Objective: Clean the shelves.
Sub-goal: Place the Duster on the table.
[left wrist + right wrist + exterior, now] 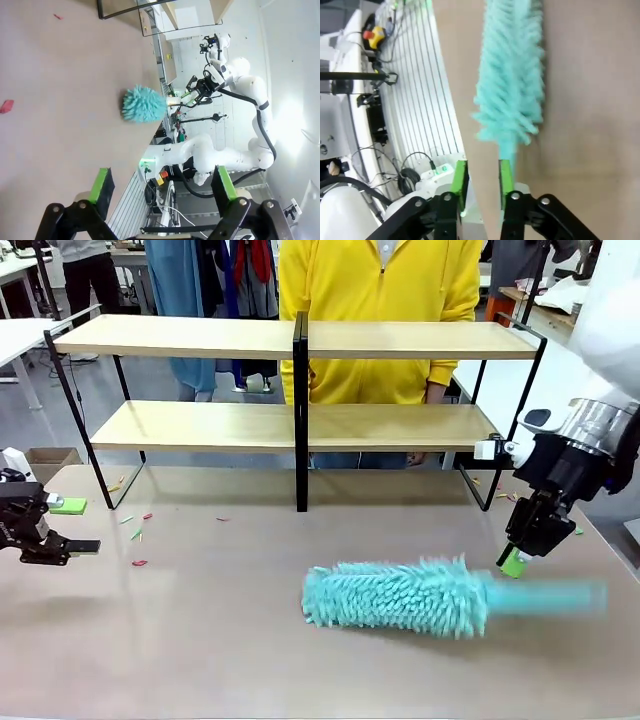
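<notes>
On beige table (200, 640): duster (400, 595), scraps (138, 535).

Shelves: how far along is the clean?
Done: cannot tell. Both boards of the shelves look bare; small scraps lie on the table in front of them. In hand: nothing. The teal duster lies blurred on the table, with the right gripper just above its handle, pads apart. The left gripper is open. Left: probably no more wiping.

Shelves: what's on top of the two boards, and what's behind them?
Both boards of the shelves look bare. Behind stands a person in a yellow top, with the waist and legs partly covered by the boards.
</notes>
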